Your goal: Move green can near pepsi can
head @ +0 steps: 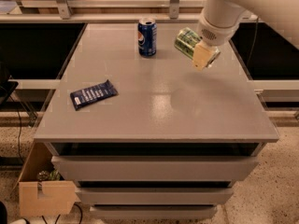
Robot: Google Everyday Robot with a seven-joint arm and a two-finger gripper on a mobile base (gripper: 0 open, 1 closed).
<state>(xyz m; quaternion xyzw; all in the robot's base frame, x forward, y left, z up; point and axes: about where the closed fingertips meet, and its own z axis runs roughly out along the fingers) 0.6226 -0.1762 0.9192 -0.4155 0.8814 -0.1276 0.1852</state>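
Note:
The pepsi can (pixel 147 37) is dark blue with a silver top and stands upright at the back middle of the grey table (pixel 154 101). The green can (pixel 186 42) is light green, tilted on its side, and held in the air above the table, a short way to the right of the pepsi can. My gripper (pixel 200 52) is shut on the green can, with a cream finger pad (pixel 202 56) over the can's right end. The white arm comes in from the upper right.
A flat dark blue snack wrapper (pixel 93 94) lies on the table's left side. Drawers sit under the tabletop. A cardboard box (pixel 44 190) stands on the floor at the lower left. A shelf rail runs behind the table.

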